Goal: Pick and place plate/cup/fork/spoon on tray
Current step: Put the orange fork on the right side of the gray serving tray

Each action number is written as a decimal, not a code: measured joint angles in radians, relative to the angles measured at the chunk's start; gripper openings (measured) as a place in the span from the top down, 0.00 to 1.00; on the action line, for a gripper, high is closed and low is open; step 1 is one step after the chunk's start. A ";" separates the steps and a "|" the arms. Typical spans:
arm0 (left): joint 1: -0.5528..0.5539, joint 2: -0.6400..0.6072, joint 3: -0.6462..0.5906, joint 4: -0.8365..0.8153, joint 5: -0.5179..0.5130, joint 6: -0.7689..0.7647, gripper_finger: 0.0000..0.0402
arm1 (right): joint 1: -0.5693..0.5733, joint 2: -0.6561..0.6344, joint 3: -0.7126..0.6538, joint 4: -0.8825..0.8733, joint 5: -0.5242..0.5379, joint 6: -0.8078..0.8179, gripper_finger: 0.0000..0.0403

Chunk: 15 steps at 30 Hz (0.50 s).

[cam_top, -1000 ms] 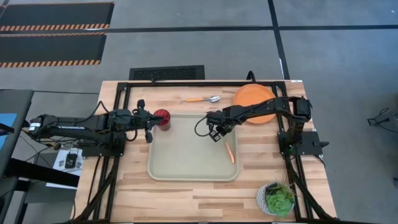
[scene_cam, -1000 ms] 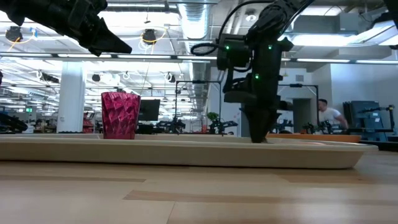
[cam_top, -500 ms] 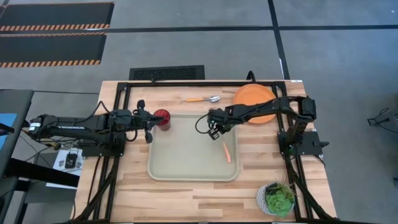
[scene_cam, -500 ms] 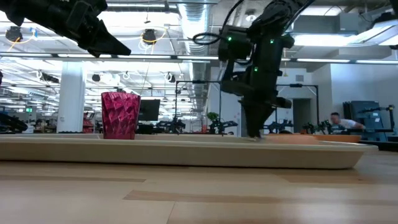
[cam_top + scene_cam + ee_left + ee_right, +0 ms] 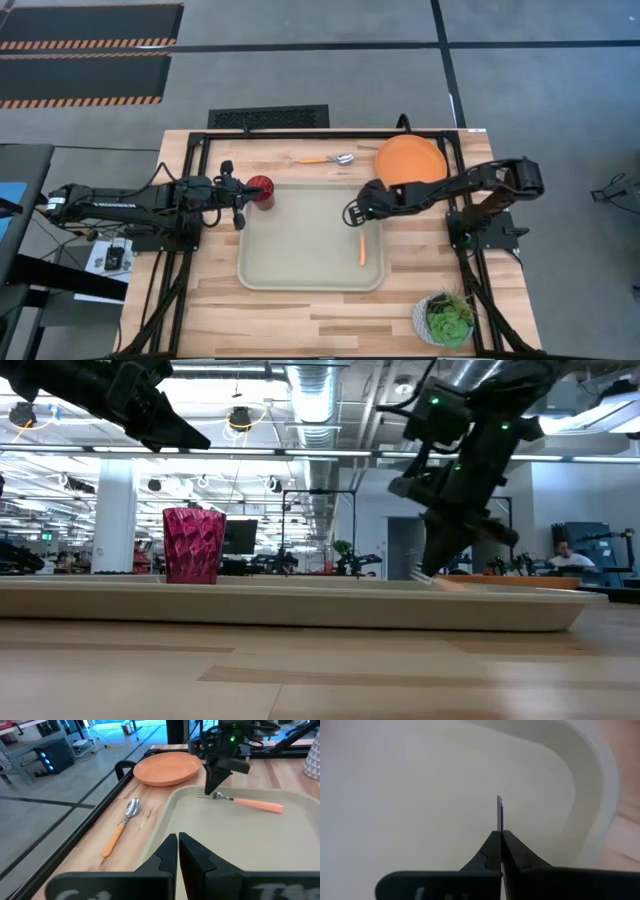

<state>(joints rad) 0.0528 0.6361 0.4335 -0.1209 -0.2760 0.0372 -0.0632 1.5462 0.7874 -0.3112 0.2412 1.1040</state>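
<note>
The fork lies at the right end of the tray [image 5: 300,265], its orange handle [image 5: 362,250] pointing toward the near edge. My right gripper [image 5: 352,214] is shut on its silver head and slants down from the right. The dark red cup [image 5: 261,188] stands in the tray's far left corner. My left gripper [image 5: 241,205] hangs shut beside and above the cup [image 5: 194,545], touching nothing. The spoon [image 5: 326,159] and the orange plate [image 5: 410,160] rest on the table beyond the tray's far rim. My right gripper pinches the fork's silver head [image 5: 216,796] between its two fingers; a thin strip of metal [image 5: 500,809] sticks out past the fingertips. The fingers slant down from the table's right side. The handle [image 5: 257,805] trails away from the gripper, low over the tray's floor.
A white pot with a green plant [image 5: 445,320] stands at the table's near right corner. The tray's raised rim [image 5: 592,780] curves close beside the held fork. Black frame rails run along both sides of the table.
My right gripper has shut on the fork's head, tipped and rolled, and drawn back toward the table's right edge. The fork has swung about: its handle, which slanted onto the tray's right rim, now lies inside the tray along the near-far line.
</note>
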 joint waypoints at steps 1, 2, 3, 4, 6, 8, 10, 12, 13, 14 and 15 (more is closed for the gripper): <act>0.000 0.000 0.000 0.003 0.000 0.000 0.98 | 0.000 -0.008 -0.018 0.020 -0.001 0.006 0.98; 0.000 0.000 0.000 0.007 0.000 0.000 0.98 | -0.001 -0.012 -0.032 0.039 -0.003 0.011 0.98; 0.000 0.000 0.000 0.007 0.000 0.000 0.98 | -0.004 -0.010 -0.042 0.059 -0.007 0.013 0.98; 0.000 0.000 0.000 0.007 0.000 0.000 0.98 | -0.005 -0.001 -0.047 0.073 -0.015 0.014 0.98; 0.000 0.000 0.000 0.007 0.000 0.000 0.98 | -0.014 0.018 -0.054 0.084 -0.037 0.015 0.98; 0.000 0.000 0.000 0.007 0.000 0.000 0.98 | -0.020 0.038 -0.054 0.105 -0.056 0.003 0.98; 0.000 0.000 0.000 0.007 0.000 -0.001 0.98 | -0.024 0.050 -0.053 0.129 -0.059 -0.004 0.97; 0.000 0.000 0.000 0.006 0.000 -0.002 0.98 | -0.024 0.050 -0.053 0.132 -0.062 -0.009 0.95; 0.000 0.000 0.000 0.006 0.000 -0.003 0.98 | -0.024 0.050 -0.053 0.132 -0.062 -0.009 0.94; 0.000 0.000 0.000 0.006 0.000 -0.005 0.98 | -0.024 0.050 -0.053 0.130 -0.062 -0.010 0.93; 0.000 0.000 0.000 0.005 0.000 -0.005 0.98 | -0.024 0.050 -0.053 0.125 -0.062 -0.010 0.91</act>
<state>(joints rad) 0.0528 0.6358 0.4335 -0.1161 -0.2760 0.0326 -0.0875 1.5963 0.7344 -0.1857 0.1795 1.0938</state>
